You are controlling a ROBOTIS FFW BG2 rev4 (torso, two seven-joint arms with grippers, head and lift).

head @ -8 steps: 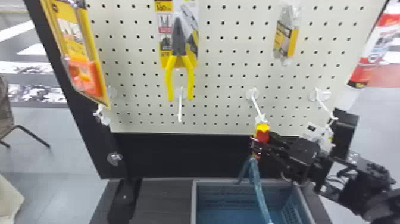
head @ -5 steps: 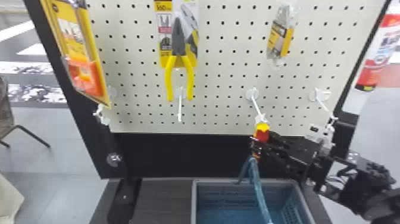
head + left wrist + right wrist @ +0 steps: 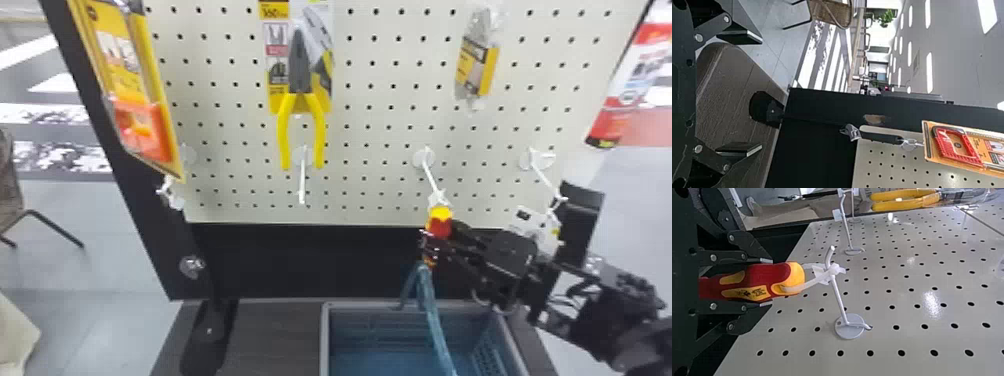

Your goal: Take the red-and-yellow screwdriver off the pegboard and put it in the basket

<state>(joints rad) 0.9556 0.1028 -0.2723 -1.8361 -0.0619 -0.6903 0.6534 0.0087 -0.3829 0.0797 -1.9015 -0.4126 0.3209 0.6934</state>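
Blue-grey basket (image 3: pixel 325 345): five o'clock, below the screwdriver (image 3: pixel 440 225).
Left gripper (image 3: pixel 760 94): near the pegboard (image 3: pixel 883 170)'s nine o'clock edge, fingers apart.
Right gripper (image 3: pixel 768 282): four o'clock, fingers clamped on the screwdriver's handle.
White loop (image 3: pixel 810 283): around the hook (image 3: pixel 839 297); a hard tug could snag it at the upturned tip, pulling the handle free.
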